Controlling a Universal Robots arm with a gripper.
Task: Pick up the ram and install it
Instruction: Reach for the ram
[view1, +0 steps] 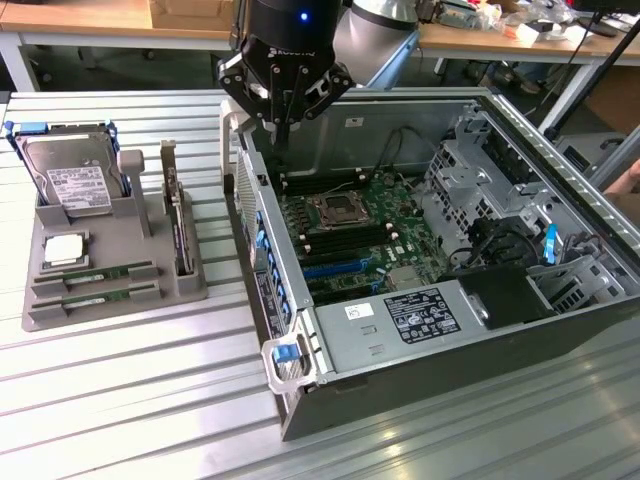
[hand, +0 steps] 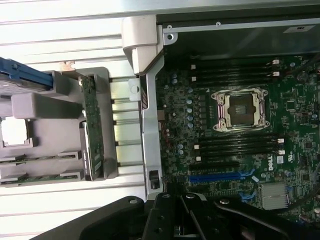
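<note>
**Exterior view.**
- Gripper (view1: 283, 132): jaws closed with nothing between them. It hangs just inside the wall of the computer case (view1: 400, 385) that faces the tray, well apart from the ram (view1: 96, 272).
- Risks, as judged: closed jaws cannot take the stick. A low crossing could clip the case wall or the upright card (view1: 176, 225). A skewed grip on so thin a board could jam it in its slot.
- Tray (view1: 40, 315), on the table (view1: 120, 400) beside the case:
  - hard drive (view1: 75, 180) at the far edge
  - processor (view1: 63, 250) in the middle
  - ram and a second stick (view1: 96, 297) lying in slots along the near edge
  - card standing at the edge next to the case
- Case: open, with the motherboard (view1: 400, 240) inside.

**Wrist view.**
- Risk: the bare processor socket (hand: 243, 110) lies between the banks of memory slots (hand: 235, 70), so a stray descent could damage it.
- Case: the slots look empty, though they are too dark to be sure.
- Tray: both sticks lie seated along one edge, and the card stands along the edge nearest the case.
</note>
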